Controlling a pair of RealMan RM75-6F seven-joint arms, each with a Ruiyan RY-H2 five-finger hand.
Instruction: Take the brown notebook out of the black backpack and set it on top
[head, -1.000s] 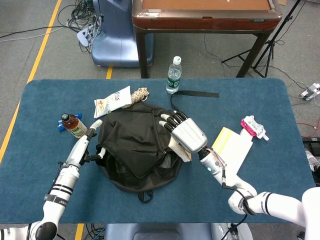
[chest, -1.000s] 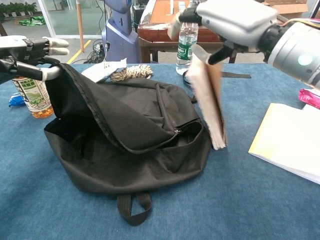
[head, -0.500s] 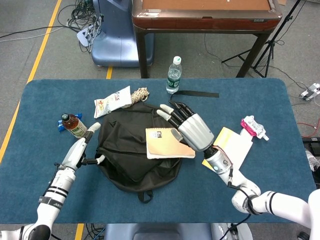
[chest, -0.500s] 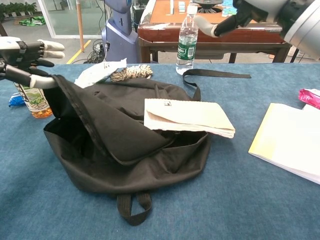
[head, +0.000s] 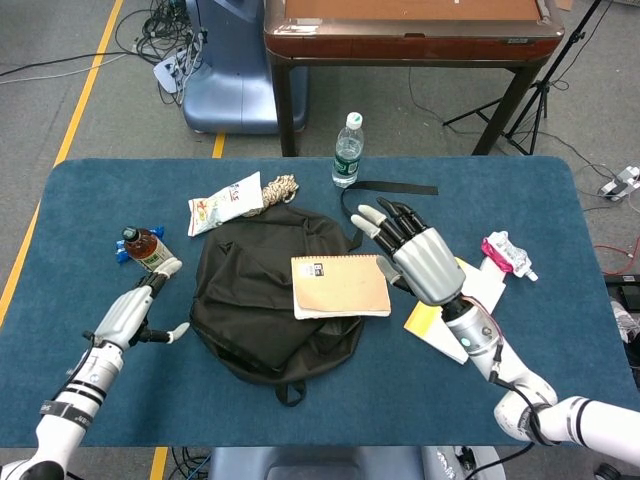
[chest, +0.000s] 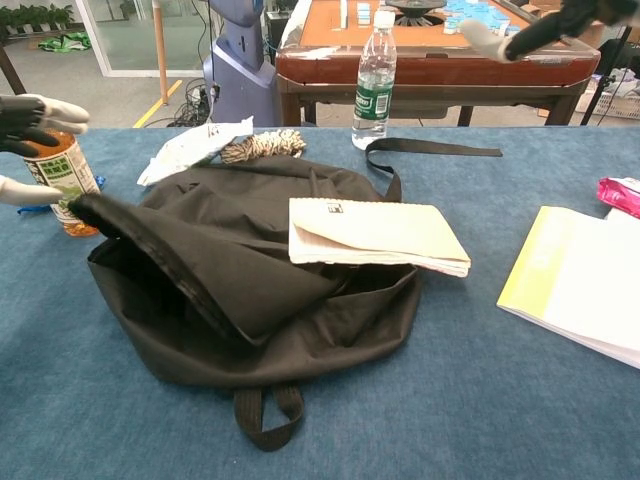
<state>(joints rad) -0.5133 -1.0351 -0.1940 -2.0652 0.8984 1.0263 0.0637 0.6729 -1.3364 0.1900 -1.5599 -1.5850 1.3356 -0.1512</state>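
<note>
The brown notebook (head: 340, 286) (chest: 375, 233) lies flat on top of the black backpack (head: 260, 300) (chest: 230, 290), toward its right side. My right hand (head: 415, 255) hovers to the right of the notebook, fingers spread, holding nothing; in the chest view only its fingertips (chest: 480, 40) show at the top right. My left hand (head: 140, 305) (chest: 25, 125) is off the bag's left edge with its fingers apart and nothing in them. The backpack's flap has slumped down.
A tea bottle (head: 147, 250) stands by the left hand. A water bottle (head: 346, 150), a snack packet (head: 224, 202) and a rope coil (head: 281, 187) sit behind the bag. A yellow-edged booklet (head: 455, 300) and a pink packet (head: 506, 254) lie to the right.
The right hand laid the notebook on the backpack, let go and drew back to the right. The left hand released the bag's flap, which dropped, and moved left.
</note>
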